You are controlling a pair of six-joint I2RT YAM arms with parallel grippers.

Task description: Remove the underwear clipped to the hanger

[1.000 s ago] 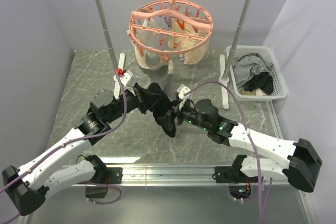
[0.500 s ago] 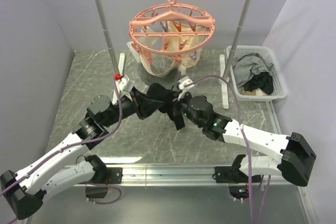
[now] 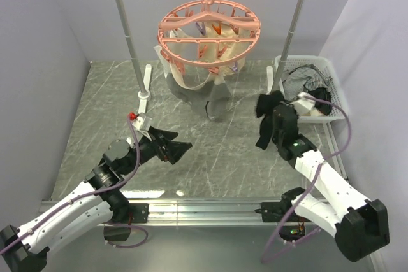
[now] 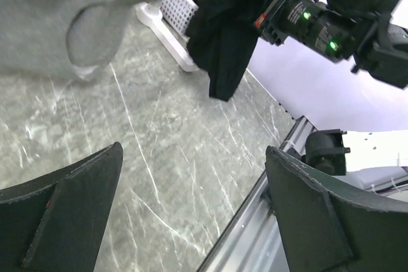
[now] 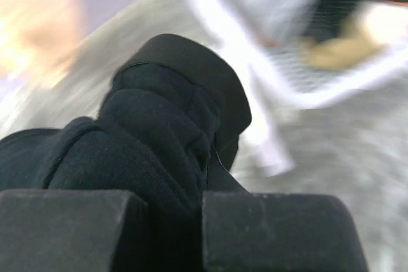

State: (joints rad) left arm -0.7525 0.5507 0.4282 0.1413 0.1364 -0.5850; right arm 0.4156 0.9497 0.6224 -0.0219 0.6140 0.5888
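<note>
The top view is evenly, softly lit and sharp except for the moving right gripper and its hose, with a pale sheen on the base rail [image 3: 204, 207] at 6 o'clock. The left wrist view is bright and crisp, its dark fingers [image 4: 64, 214] at 7 and 5 o'clock slightly soft. Motion smears the right wrist view: the basket [image 5: 331, 74] at 1 o'clock and an orange glow at 10 o'clock wash out, and only the black underwear [image 5: 172, 113] is sharp.

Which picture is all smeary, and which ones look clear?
Right wrist view: the white basket and everything behind is smeared, and only the black underwear looks fairly crisp. Top view: clear, with the hanger evenly lit. Left wrist view: clear too, with the marble table sharp.
</note>
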